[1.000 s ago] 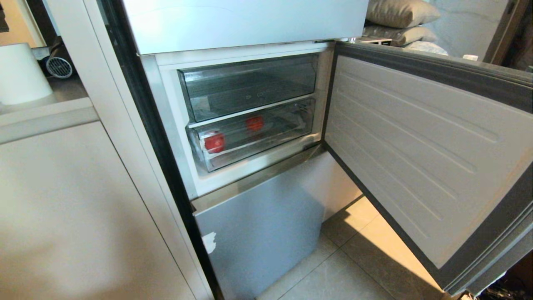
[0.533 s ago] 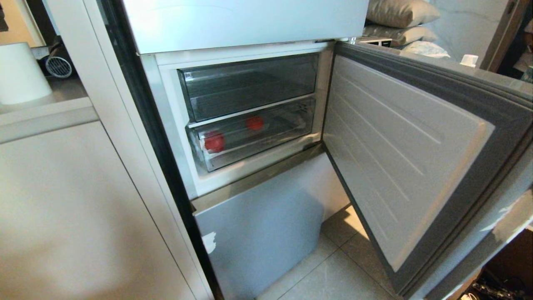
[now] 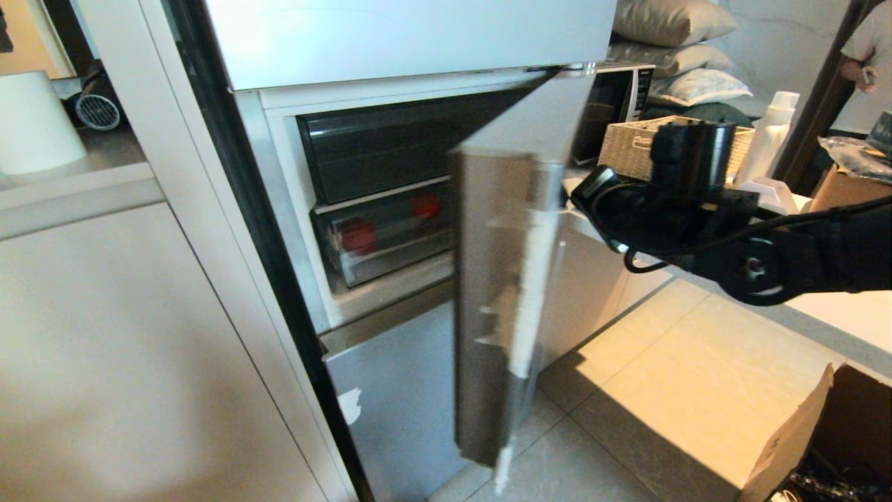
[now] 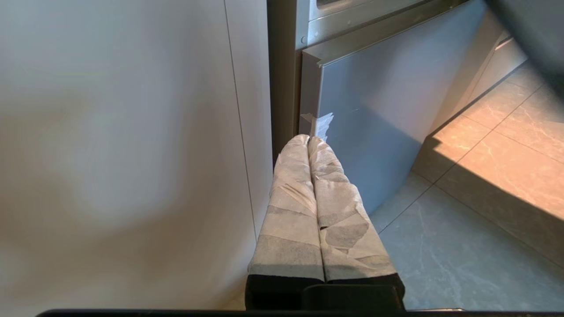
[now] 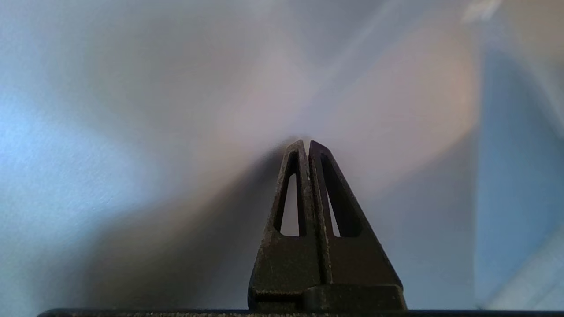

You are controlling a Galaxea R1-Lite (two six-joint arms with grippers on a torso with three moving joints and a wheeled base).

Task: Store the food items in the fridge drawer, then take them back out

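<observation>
Two red food items [image 3: 359, 237] [image 3: 426, 206] lie inside the fridge drawer [image 3: 397, 247], the lower clear drawer, which is pushed in. The fridge door [image 3: 502, 279] stands edge-on, half swung across the opening, and hides the drawer's right end. My right arm [image 3: 697, 209] reaches in from the right on the door's outer side. The right gripper [image 5: 307, 141] is shut and empty, its tips against the door's smooth pale-blue face. My left gripper [image 4: 309, 137] is shut, parked low in front of the lower fridge door [image 4: 374, 110].
An upper dark clear drawer [image 3: 390, 146] sits above. A white cabinet [image 3: 104, 348] flanks the fridge's left. To the right are a counter with a wicker basket [image 3: 631, 150], a white bottle [image 3: 770, 136] and a microwave [image 3: 617, 97]. A cardboard box [image 3: 801, 439] is on the floor. A person [image 3: 864, 63] stands far right.
The fridge door has swung from wide open to about half shut. My right arm has come into the head view behind the door's outer face. The food items have not moved.
</observation>
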